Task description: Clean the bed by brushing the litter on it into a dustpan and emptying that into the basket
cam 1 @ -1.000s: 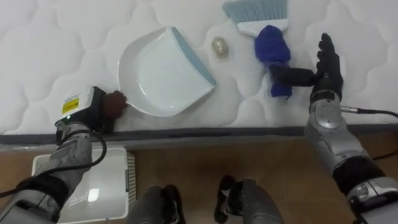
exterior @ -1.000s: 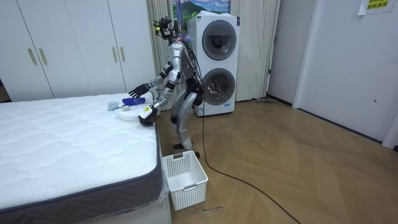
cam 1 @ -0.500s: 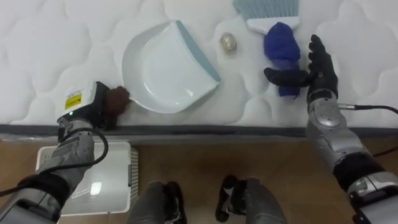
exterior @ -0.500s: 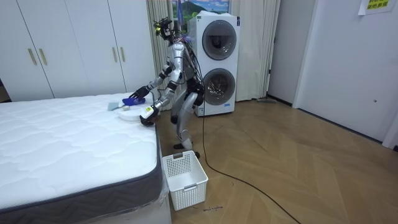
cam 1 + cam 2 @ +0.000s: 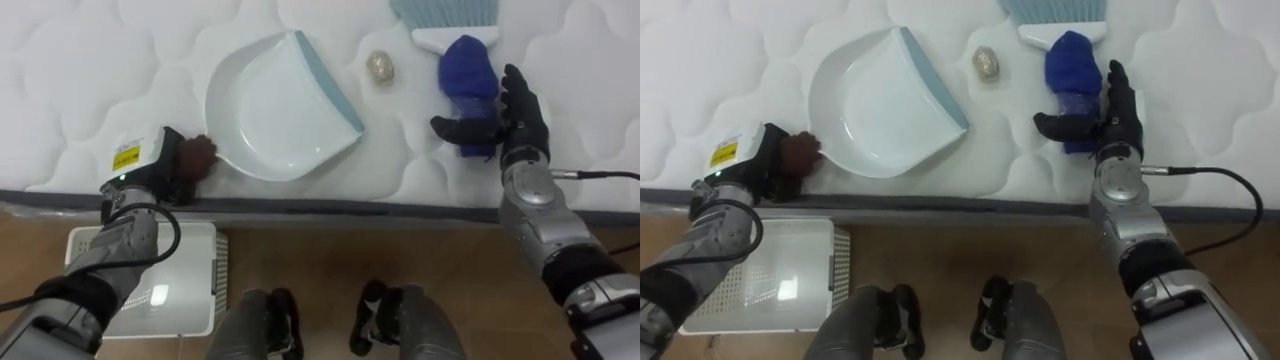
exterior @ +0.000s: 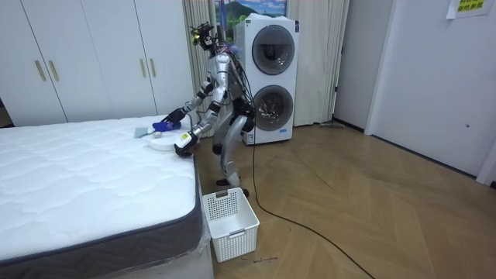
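A white dustpan with a blue lip lies on the white mattress near its edge. My left hand is shut on its brown handle at the lower left. A small crumpled ball rests just beyond the pan's lip. To its right lies a brush with a dark blue handle and pale blue bristles. My right hand stands beside that handle, fingers straight, thumb laid across its near end. In the room view I stand bent over the bed's side.
A white slatted basket sits on the wooden floor below the mattress edge, under my left arm; the same basket stands by the bed's corner. Stacked washing machines are behind me. Wardrobes line the far wall.
The whole picture has drifted right and up a little, so the camera moved. My right hand has closed in on the brush handle from the right. The left hand keeps its hold.
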Available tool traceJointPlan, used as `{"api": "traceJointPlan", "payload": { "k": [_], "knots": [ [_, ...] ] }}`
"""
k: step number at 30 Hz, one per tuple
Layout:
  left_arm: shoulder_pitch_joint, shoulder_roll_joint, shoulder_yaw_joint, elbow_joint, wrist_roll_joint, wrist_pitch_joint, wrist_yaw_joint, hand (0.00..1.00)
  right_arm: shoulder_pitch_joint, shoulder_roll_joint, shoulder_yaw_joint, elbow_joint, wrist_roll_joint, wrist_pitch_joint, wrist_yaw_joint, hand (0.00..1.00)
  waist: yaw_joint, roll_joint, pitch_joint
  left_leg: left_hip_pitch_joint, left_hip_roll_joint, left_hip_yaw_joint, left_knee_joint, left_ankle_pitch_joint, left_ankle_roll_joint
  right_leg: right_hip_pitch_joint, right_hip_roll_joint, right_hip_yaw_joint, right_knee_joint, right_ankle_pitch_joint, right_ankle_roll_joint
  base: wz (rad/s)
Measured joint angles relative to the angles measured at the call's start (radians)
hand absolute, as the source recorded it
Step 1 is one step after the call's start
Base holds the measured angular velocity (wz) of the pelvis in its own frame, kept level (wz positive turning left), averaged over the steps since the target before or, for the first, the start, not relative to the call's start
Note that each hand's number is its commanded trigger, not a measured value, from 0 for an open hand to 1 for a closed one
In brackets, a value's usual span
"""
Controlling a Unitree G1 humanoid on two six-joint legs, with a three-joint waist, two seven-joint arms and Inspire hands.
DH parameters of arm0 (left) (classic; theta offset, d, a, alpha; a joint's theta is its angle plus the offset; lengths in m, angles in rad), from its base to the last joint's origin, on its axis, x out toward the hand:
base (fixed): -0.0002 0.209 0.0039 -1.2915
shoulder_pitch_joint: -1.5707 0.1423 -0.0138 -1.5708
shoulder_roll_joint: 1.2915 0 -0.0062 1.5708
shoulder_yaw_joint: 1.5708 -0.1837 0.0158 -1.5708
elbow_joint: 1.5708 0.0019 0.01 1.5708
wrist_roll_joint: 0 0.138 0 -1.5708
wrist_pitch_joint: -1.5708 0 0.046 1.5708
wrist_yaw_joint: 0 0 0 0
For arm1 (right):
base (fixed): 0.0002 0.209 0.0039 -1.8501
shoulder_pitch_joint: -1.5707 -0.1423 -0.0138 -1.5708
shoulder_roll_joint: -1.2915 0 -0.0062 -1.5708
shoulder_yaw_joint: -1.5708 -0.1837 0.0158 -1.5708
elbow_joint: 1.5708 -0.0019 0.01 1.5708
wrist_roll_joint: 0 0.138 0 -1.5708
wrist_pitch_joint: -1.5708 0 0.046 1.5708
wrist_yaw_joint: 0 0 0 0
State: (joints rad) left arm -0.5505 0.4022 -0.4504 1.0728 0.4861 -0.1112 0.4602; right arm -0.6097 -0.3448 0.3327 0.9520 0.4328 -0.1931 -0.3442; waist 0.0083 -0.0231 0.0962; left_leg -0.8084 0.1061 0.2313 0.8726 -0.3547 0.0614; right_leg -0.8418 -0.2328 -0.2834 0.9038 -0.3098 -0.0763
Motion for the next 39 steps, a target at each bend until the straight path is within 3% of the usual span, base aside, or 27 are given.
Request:
{"api": "traceJointPlan", "payload": {
  "k": [12,21,22,23,24,29,33,39],
  "knots": [
    [-0.008,-0.001,-0.001,0.000,-0.003,0.009,0.009,1.00,-0.060,-0.004,0.000,0.052,-0.045,0.044,0.019,0.00,0.002,-0.001,0.0003,-0.022,0.003,-0.004,0.014,0.001,0.001,-0.015,0.004,0.001,0.005,0.000,0.000,0.00],
    [-0.018,-0.007,-0.031,-0.003,-0.003,0.015,0.051,1.00,-0.075,-0.006,0.039,0.073,-0.040,0.043,-0.009,0.00,0.000,-0.003,0.0020,-0.056,-0.010,-0.019,0.043,0.000,0.003,-0.044,-0.013,-0.002,0.044,-0.017,0.000,0.07],
    [-0.027,-0.007,-0.039,-0.005,-0.004,0.016,0.058,1.00,-0.087,-0.007,0.040,0.085,-0.040,0.043,-0.014,0.10,0.000,-0.003,0.0020,-0.070,-0.011,-0.022,0.050,0.000,0.003,-0.056,-0.014,-0.002,0.052,-0.019,0.000,0.05],
    [-0.033,-0.007,-0.043,-0.005,-0.005,0.017,0.060,1.00,-0.090,-0.007,0.041,0.090,-0.040,0.042,-0.015,0.62,0.001,-0.003,0.0020,-0.077,-0.012,-0.024,0.053,0.000,0.003,-0.063,-0.015,-0.002,0.054,-0.019,0.000,0.06],
    [-0.038,-0.007,-0.044,-0.005,-0.007,0.017,0.063,1.00,-0.097,-0.008,0.050,0.093,-0.040,0.042,-0.020,1.00,0.003,-0.003,0.0020,-0.089,-0.012,-0.026,0.058,0.000,0.004,-0.073,-0.015,-0.003,0.057,-0.019,0.000,0.04],
    [-0.040,-0.007,-0.061,-0.024,-0.021,0.017,0.087,1.00,-0.100,-0.024,0.060,0.110,-0.048,0.038,-0.057,1.00,0.004,-0.001,0.0032,-0.121,-0.017,-0.040,0.078,0.000,0.006,-0.093,-0.031,-0.020,0.075,-0.023,-0.005,0.08],
    [-0.047,-0.011,-0.066,-0.042,-0.021,0.016,0.102,1.00,-0.125,-0.081,0.061,0.148,-0.052,0.030,-0.071,1.00,0.012,0.000,0.0042,-0.147,-0.032,-0.041,0.090,0.001,0.009,-0.124,-0.048,-0.017,0.103,-0.030,-0.008,0.09],
    [-0.056,-0.009,-0.063,-0.070,-0.022,0.016,0.105,1.00,-0.148,-0.120,0.061,0.186,-0.128,0.025,-0.106,1.00,0.027,0.000,0.0044,-0.189,-0.031,-0.046,0.128,-0.004,0.001,-0.165,-0.062,-0.020,0.157,-0.059,-0.024,0.07]
  ]
}}
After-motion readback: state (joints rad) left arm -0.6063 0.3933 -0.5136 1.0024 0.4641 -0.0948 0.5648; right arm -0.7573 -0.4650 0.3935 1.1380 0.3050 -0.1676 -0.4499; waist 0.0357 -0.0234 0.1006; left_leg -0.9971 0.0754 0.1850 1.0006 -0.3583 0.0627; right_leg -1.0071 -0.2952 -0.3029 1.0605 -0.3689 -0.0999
